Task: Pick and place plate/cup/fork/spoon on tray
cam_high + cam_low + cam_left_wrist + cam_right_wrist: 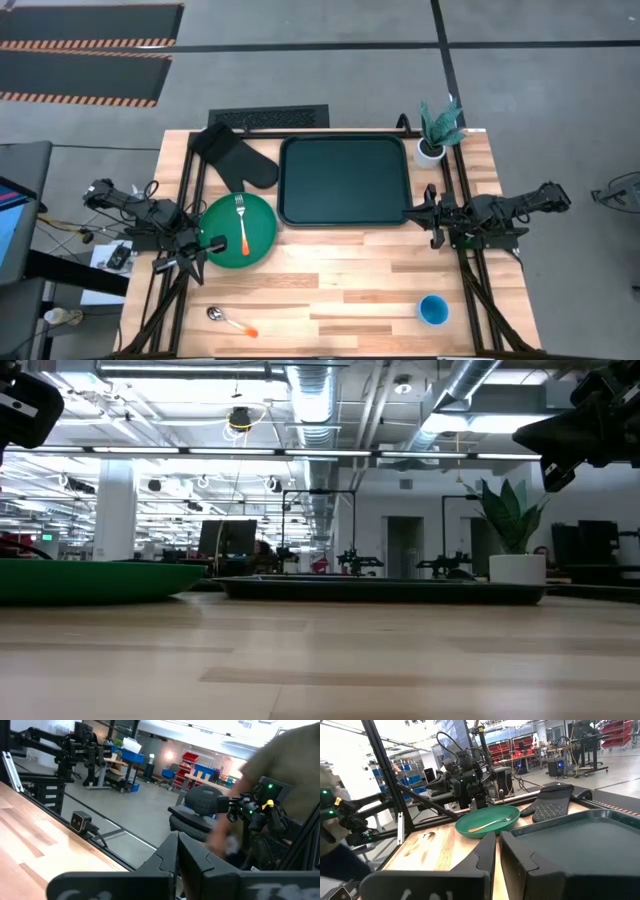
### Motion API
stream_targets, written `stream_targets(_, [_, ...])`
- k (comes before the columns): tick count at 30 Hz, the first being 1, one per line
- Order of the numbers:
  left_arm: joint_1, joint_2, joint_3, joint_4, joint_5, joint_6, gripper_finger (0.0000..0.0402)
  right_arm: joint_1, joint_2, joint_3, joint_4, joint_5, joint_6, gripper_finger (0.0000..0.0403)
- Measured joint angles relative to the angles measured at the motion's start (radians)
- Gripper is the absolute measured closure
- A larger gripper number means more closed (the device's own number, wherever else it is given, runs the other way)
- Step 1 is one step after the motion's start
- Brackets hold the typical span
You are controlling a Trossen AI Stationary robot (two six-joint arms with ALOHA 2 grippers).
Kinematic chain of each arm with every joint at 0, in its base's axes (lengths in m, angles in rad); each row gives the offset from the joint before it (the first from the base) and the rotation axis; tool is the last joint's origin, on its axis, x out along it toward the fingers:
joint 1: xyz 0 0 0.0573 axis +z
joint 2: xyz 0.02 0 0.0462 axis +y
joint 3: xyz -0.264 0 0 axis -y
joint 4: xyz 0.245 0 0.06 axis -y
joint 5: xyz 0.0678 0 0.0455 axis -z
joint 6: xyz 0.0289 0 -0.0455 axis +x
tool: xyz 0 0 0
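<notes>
The green plate (238, 232) lies on the table at the left; it also shows in the right wrist view (487, 820). The orange-handled fork (241, 225) lies in it. The dark tray (345, 180) lies bare at the far middle. The spoon (230, 322) lies near the front left edge and the blue cup (433, 310) stands near the front right. My left gripper (210, 243) is shut and empty, raised over the plate's left rim. My right gripper (412, 212) is slightly open and empty, raised by the tray's near right corner.
A black oven mitt (232, 158) lies left of the tray, beyond the plate. A white pot with a green plant (435, 135) stands at the far right corner. A person shows blurred beyond the table in the left wrist view (285, 775). Bare wood lies between spoon and cup.
</notes>
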Motion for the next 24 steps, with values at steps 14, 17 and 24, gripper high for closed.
stream_targets(14, [0.0,0.0,0.0,0.182,-0.545,0.008,0.0402,0.0,0.0,0.0,0.0,0.0,0.0,0.0351])
stream_targets(17, [0.0,0.0,0.0,0.214,-0.794,-0.087,0.0401,0.0,0.0,0.0,0.0,0.0,0.0,0.0351])
stream_targets(24, [0.0,0.0,0.0,0.185,-1.183,-0.225,0.0401,0.0,0.0,0.0,0.0,0.0,0.0,0.0351])
